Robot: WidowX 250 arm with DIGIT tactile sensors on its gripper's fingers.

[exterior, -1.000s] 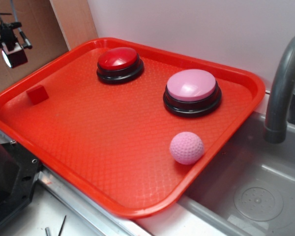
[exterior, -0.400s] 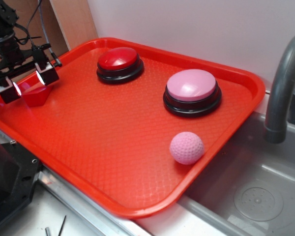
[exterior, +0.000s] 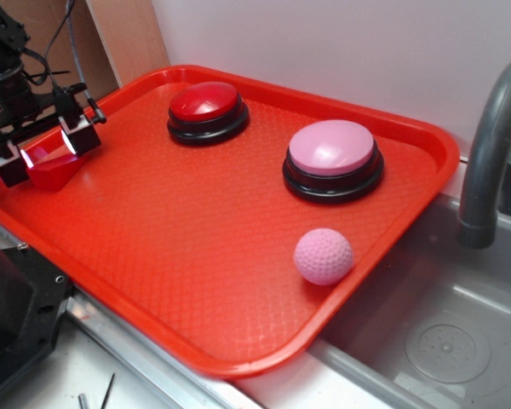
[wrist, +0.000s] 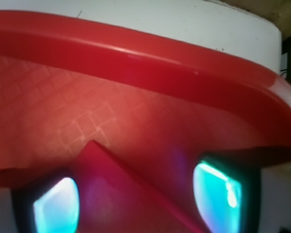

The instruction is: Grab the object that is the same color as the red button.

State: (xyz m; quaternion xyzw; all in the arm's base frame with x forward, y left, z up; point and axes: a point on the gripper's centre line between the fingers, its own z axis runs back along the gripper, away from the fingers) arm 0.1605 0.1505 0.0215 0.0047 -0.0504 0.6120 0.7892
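Exterior view: the small matte red block (exterior: pixel 48 164) sat between the gripper (exterior: pixel 43 152) fingers, which stood apart either side of it, one corner aimed outward. Wrist view: a block (wrist: pixel 128 194) edge ran diagonally between both pads (wrist: pixel 56 206), no long axis evident.

The gripper (exterior: pixel 41 153) hangs low at the far left, its black arm and cables rising out of view above. Its two fingers (exterior: pixel 79 136) stand apart, one on each side; whether their pads press anything is unclear in the wrist view.
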